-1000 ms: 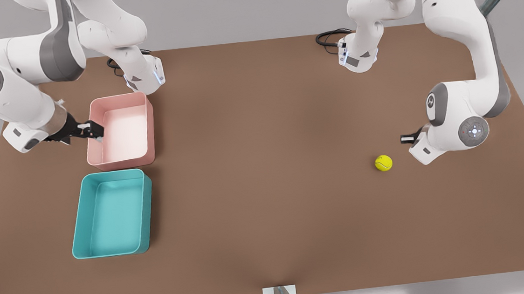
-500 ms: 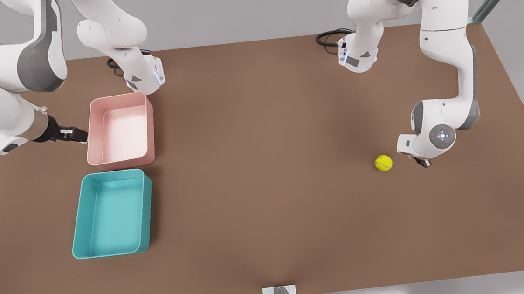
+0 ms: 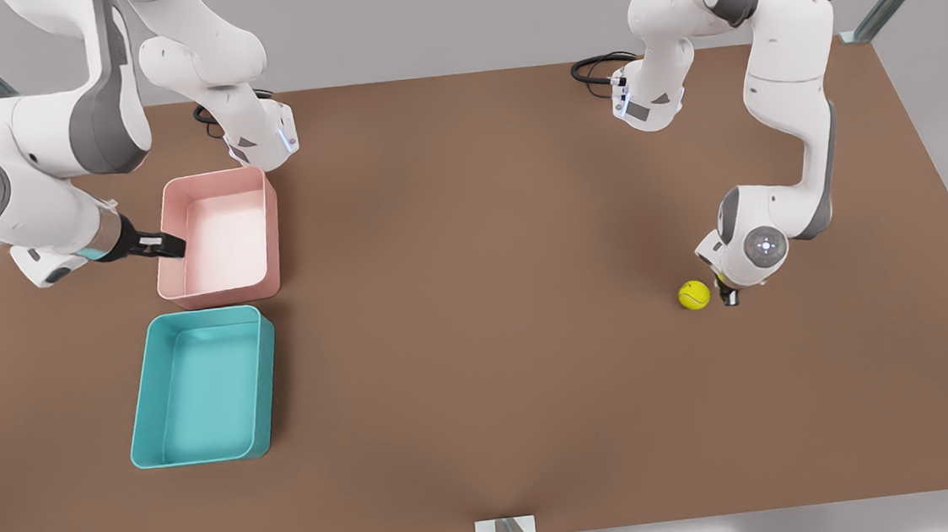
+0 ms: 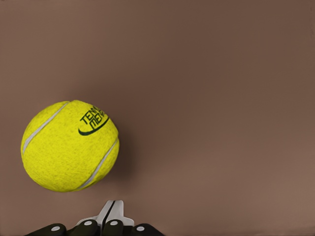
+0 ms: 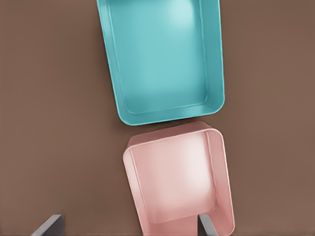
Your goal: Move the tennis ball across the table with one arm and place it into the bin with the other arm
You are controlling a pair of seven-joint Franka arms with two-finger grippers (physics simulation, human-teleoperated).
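The tennis ball [image 3: 694, 294] [image 4: 70, 146] rests on the brown table [image 3: 477, 300] toward the front view's right. My left gripper [image 3: 728, 295] [image 4: 109, 212] is down at the table just to the ball's right, shut, with a small gap to the ball. The teal bin [image 3: 200, 389] [image 5: 162, 59] lies empty at the front view's left. My right gripper [image 3: 168, 245] [image 5: 127, 227] hovers open at the left wall of the pink tray, holding nothing.
An empty pink tray [image 3: 218, 240] [image 5: 177, 182] sits directly behind the teal bin, almost touching it. Both arm bases and a black cable [image 3: 594, 69] stand along the table's far edge. A wide stretch of bare tabletop separates the ball from the bins.
My left arm has folded down and swung in, bringing its gripper beside the ball. The right gripper drew back from the pink tray, then returned toward it. The ball has not moved.
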